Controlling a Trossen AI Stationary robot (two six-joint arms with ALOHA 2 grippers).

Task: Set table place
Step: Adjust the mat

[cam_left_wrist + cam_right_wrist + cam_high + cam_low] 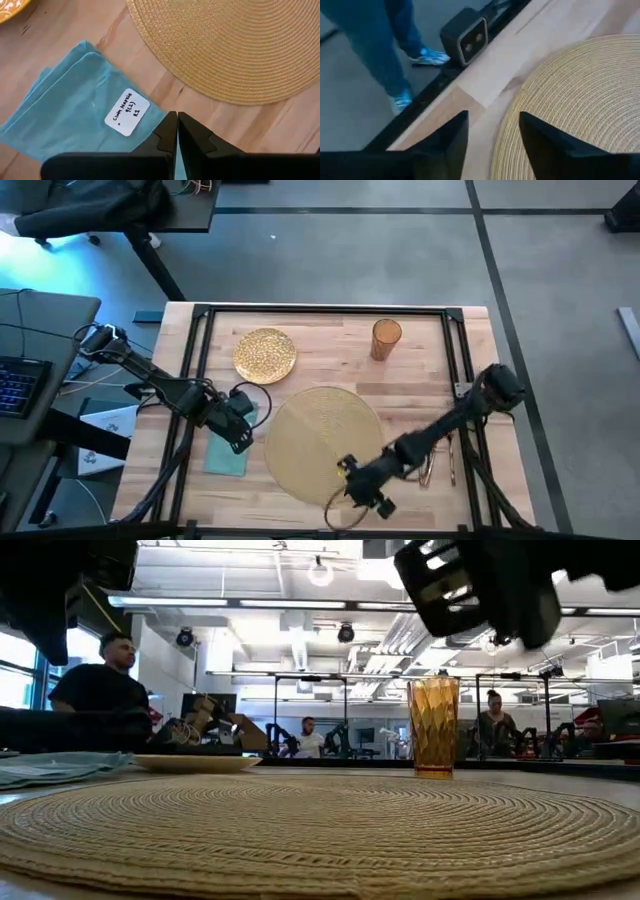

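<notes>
Fingers [170,131] of the left gripper [177,131] are clenched over the teal napkin [80,105] near the tabletop's [420,360] left edge; right gripper [492,131] released over the woven placemat's [320,435] near rim.

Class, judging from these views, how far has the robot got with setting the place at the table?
Early stage. Done: the placemat lies flat near the table's middle. In hand: the left gripper, fingers closed, sits over the teal napkin; the right gripper is open at the placemat's edge, holding nothing. Left: the plate and tumbler stand off the mat, and the cutlery lies to its right.
</notes>
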